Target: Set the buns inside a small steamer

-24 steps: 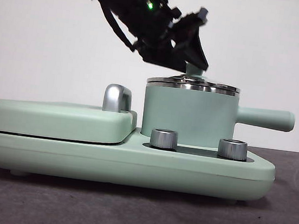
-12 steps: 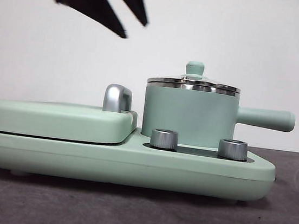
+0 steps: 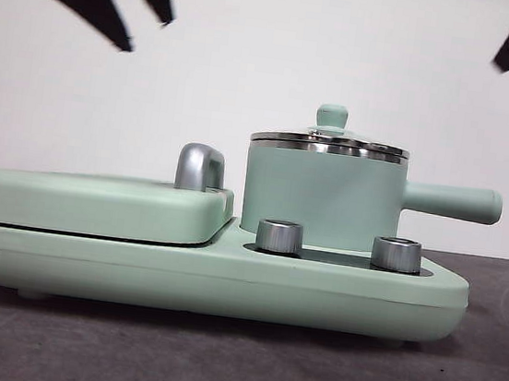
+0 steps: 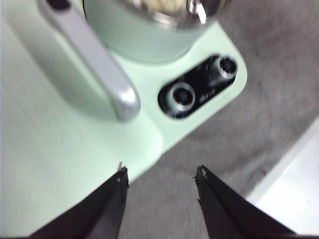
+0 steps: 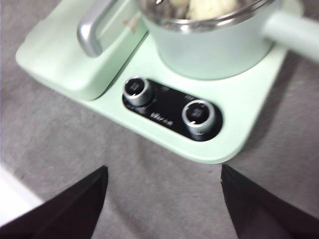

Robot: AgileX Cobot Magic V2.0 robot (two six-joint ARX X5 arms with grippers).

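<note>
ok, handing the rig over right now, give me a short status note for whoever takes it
Left gripper: open, empty, raised over the table in front of the griddle lid.
Right gripper: open, empty, raised in front of the control knobs.
Small steamer: on the base, glass lid on. Pale bun shapes show through the glass; blurred, count unclear.
Done: buns appear to be inside, lid closed.
Left: nothing obvious; confirm both buns are in.

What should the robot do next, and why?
Probably just lift both arms away and stop. The lid already sits on the steamer, pale buns show inside it, and the left tool and right tool are both open and empty.
</note>
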